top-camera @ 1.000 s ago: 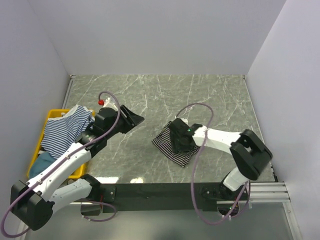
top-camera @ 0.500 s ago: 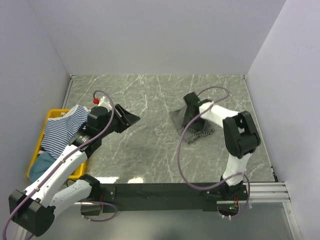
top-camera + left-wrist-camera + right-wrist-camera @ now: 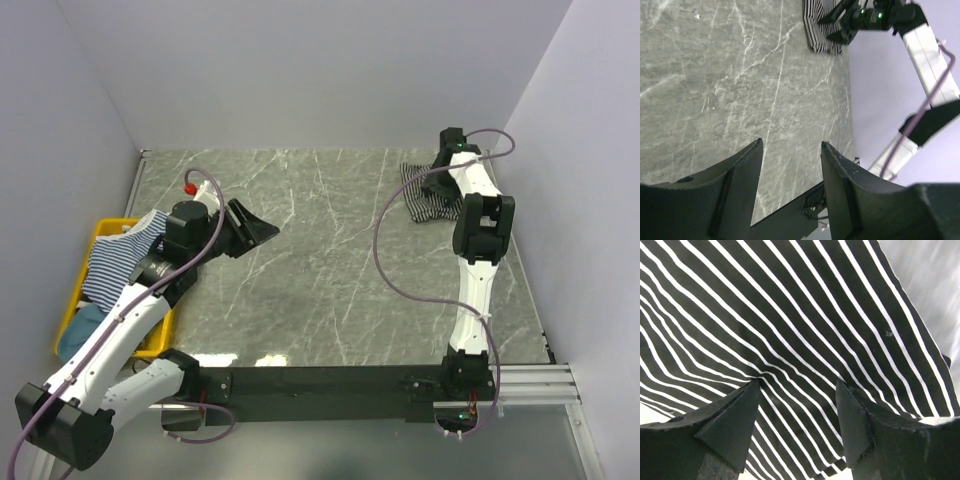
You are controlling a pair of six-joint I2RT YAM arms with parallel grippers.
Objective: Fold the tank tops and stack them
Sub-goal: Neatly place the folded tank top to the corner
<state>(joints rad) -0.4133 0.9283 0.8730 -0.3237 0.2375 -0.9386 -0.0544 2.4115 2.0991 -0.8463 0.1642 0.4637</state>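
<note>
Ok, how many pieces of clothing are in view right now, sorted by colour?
black-and-white striped tank top: 1
blue-and-white striped tank top: 1
plain teal fabric in the yellow bin, garment type unclear: 1
Total: 3

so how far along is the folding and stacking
Done: the black-and-white tank top looks folded, at the far right corner of the table. In hand: the right gripper rests on it, fingers apart; the left gripper hovers open and empty. Left: the blue-and-white top lies unfolded on the yellow bin, nothing stacked.
</note>
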